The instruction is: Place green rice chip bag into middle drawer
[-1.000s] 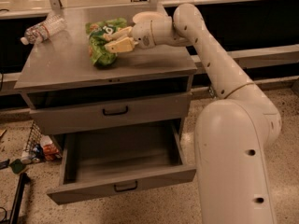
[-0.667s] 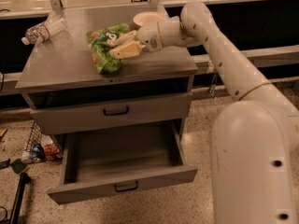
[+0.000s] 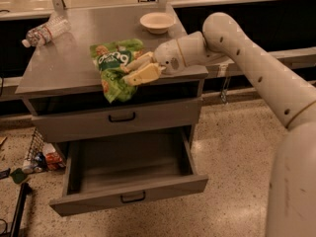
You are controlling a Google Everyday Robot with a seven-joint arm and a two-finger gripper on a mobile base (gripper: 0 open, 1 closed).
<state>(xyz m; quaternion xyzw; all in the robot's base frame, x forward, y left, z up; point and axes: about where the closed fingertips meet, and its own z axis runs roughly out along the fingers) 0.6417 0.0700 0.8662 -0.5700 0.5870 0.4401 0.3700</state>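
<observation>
The green rice chip bag (image 3: 114,68) is bright green with white lettering and orange patches. It hangs past the front edge of the grey cabinet's top (image 3: 74,68), its lower end drooping over the top drawer front (image 3: 121,117). My gripper (image 3: 138,69) is shut on the bag's right side, its tan fingers (image 3: 143,74) pinching it. The middle drawer (image 3: 128,169) is pulled wide open below, grey and empty inside, with a small black handle (image 3: 133,197).
A clear plastic bottle (image 3: 45,31) lies at the back left of the cabinet top. A cream bowl (image 3: 157,21) sits at the back right. Small items and a wire rack (image 3: 37,154) lie on the speckled floor at the left.
My gripper has carried the bag from the middle of the cabinet top forward to its front edge. The bag now overhangs the top drawer front.
</observation>
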